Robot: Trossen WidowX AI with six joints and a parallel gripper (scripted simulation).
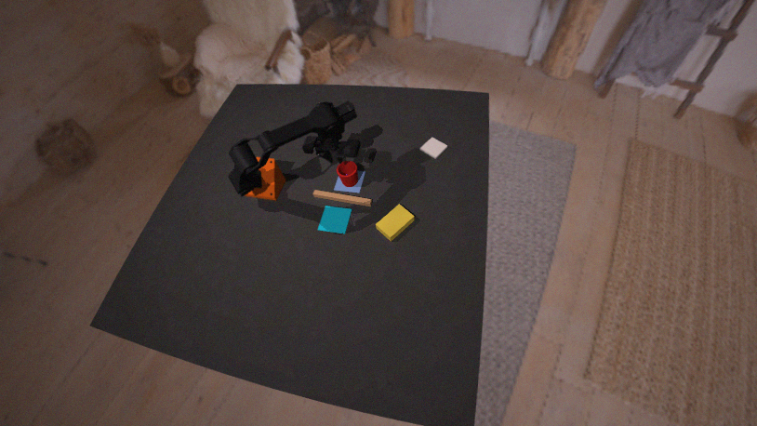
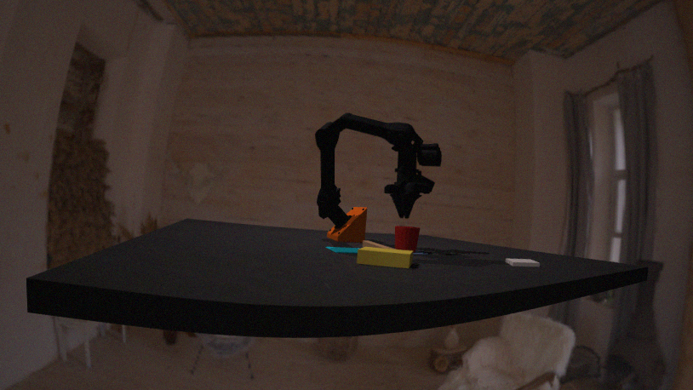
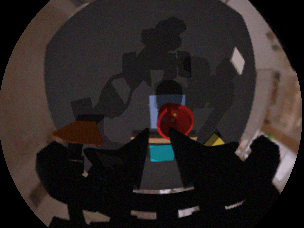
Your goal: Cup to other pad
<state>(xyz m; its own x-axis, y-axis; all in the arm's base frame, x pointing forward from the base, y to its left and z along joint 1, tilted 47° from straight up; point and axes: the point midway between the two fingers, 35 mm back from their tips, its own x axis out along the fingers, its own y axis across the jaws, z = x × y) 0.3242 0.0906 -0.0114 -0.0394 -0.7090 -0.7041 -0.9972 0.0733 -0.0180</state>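
Observation:
The red cup (image 1: 347, 174) (image 2: 407, 238) (image 3: 184, 125) stands upright on the light blue pad (image 1: 340, 185) (image 3: 155, 107). Several small coloured marbles show inside it in the wrist view. The teal pad (image 1: 334, 219) (image 2: 340, 249) (image 3: 161, 153) lies bare on the other side of the wooden bar. My gripper (image 2: 404, 216) (image 3: 159, 130) points down, with its fingertips a little above the cup's rim in the exterior view. It is partly open, with a narrow gap and nothing between the fingers. In the wrist view the cup shows just beyond the tips, slightly right.
A wooden bar (image 1: 341, 198) (image 2: 375, 243) lies between the two pads. A yellow block (image 1: 395, 222) (image 2: 385, 258) (image 3: 215, 140) lies near the teal pad. A white square slab (image 1: 433, 147) (image 2: 522, 262) (image 3: 238, 61) lies farther off. The orange base (image 1: 272, 182) (image 2: 357, 228) (image 3: 80, 133) carries the arm.

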